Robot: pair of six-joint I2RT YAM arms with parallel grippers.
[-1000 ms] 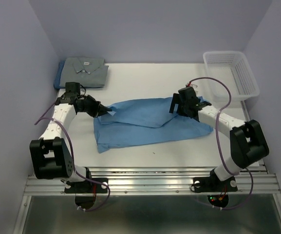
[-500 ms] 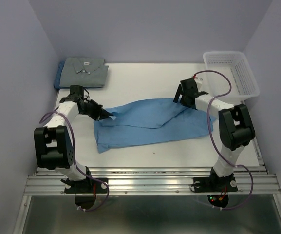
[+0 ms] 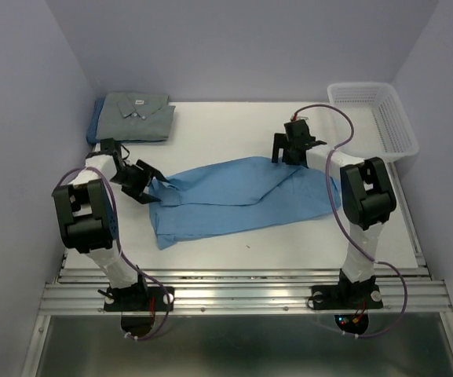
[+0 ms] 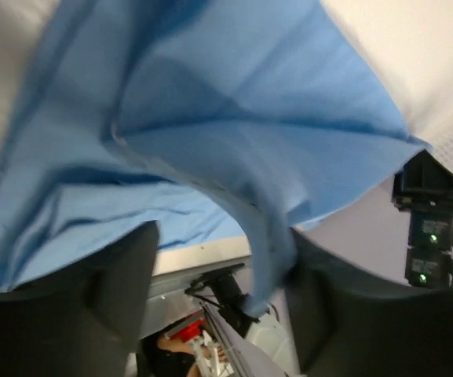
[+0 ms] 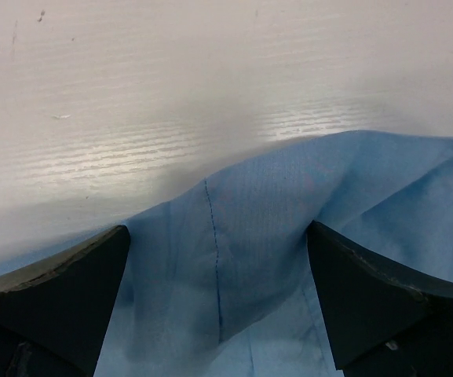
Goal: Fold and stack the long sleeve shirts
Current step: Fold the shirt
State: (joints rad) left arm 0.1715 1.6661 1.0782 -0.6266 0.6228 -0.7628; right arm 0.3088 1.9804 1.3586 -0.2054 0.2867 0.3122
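Observation:
A light blue long sleeve shirt (image 3: pixel 242 196) lies spread and rumpled across the middle of the table. My left gripper (image 3: pixel 144 179) stands open at its left edge. In the left wrist view a fold of the shirt (image 4: pixel 210 118) hangs between the wide-apart fingers (image 4: pixel 116 290) and brushes the right one. My right gripper (image 3: pixel 289 146) is open at the shirt's far right edge, and the cloth (image 5: pixel 234 259) lies flat between its fingers (image 5: pixel 53 306). A folded grey shirt (image 3: pixel 138 111) rests on a darker blue one (image 3: pixel 94 127) at the back left.
A white mesh basket (image 3: pixel 371 118) stands at the back right corner. Purple walls close in the table on the left, back and right. The table's near edge runs along a metal rail (image 3: pixel 242 297) by the arm bases.
My left gripper has opened and let go of the shirt's left edge, drawing back slightly to the left. My right gripper, open throughout, has moved toward the back of the table.

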